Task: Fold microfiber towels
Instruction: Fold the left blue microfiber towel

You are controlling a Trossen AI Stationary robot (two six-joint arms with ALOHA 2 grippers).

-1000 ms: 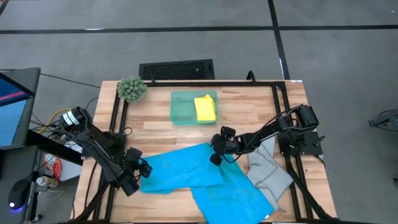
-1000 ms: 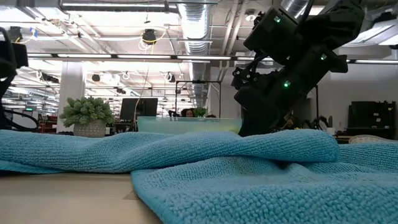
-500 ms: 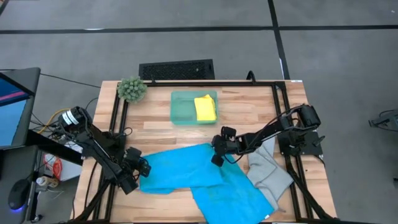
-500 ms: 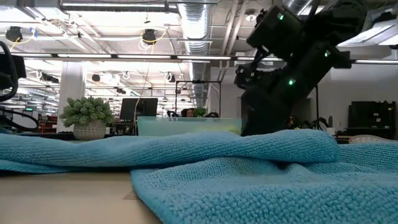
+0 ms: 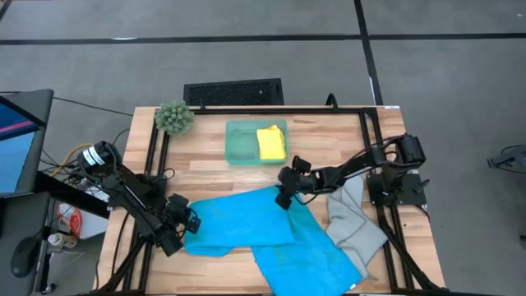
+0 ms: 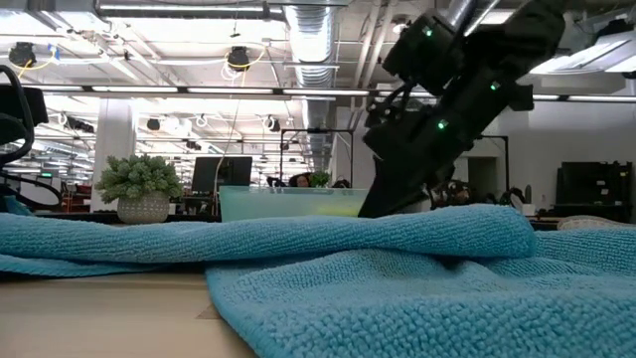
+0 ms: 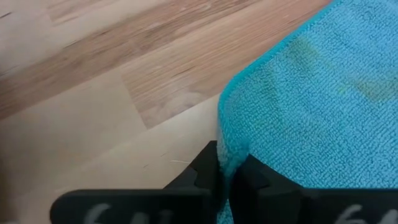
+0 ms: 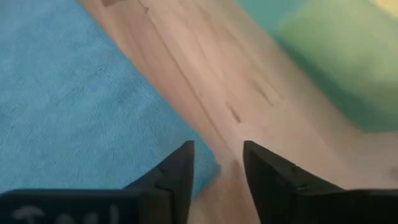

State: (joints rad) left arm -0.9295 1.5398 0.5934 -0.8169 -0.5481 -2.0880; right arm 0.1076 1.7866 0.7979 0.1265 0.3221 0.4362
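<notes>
The green tray (image 5: 245,141) holds the yellow towel (image 5: 271,142). The left gripper (image 5: 186,224) pinches the upper blue towel's (image 5: 242,218) corner; the right gripper (image 5: 283,197) gapes above its far corner, holding nothing.

Nubby blue towel (image 7: 323,99), smooth wooden table (image 7: 124,93)

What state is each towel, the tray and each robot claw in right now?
Upper blue towel: folded over, left edge pinched.
Lower blue towel: spread, partly under the upper one.
Grey towel: lying rumpled.
Yellow towel: folded, in the tray.
Tray: holds the yellow towel.
Left gripper: shut on the towel edge.
Right gripper: open, empty.
</notes>
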